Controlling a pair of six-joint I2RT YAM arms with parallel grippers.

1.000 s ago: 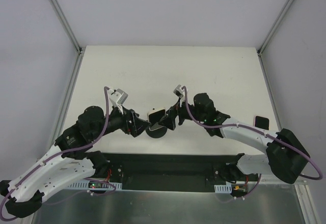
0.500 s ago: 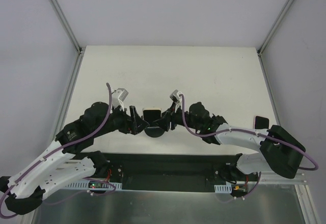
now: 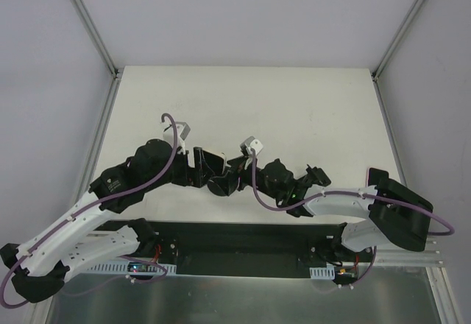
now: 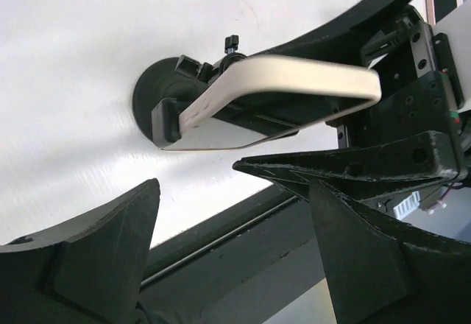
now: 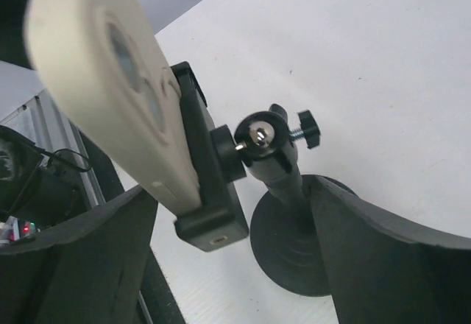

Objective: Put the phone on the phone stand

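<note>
Two pincers face each other across the stand (image 3: pixel 221 185) on the white table (image 3: pixel 294 103); left pincer (image 4: pixel 234 188) spread, nothing between its fingers (image 4: pixel 96 250); phone (image 4: pixel 280 81) lies ahead of it and above its fingertips, cream edge towards the camera; one end of the phone sits in the stand's black clamp (image 4: pixel 165 121); round base (image 4: pixel 151 92) sits flat on the table, just beyond that clamp.

Right pincer (image 5: pixel 229 186) also spread; clamp, ball joint (image 5: pixel 257 136) and stem stand between its two fingers (image 5: pixel 383 265); phone rises tilted up and to the left from the clamp, above the left finger; small knob (image 5: pixel 305 130) sticks out of the joint towards the right finger.

From the left wrist, the right pincer's long fingers run one above the phone and one below it; lower finger shows a gap to the phone; contact of the upper finger with the phone's back cannot be told.
</note>
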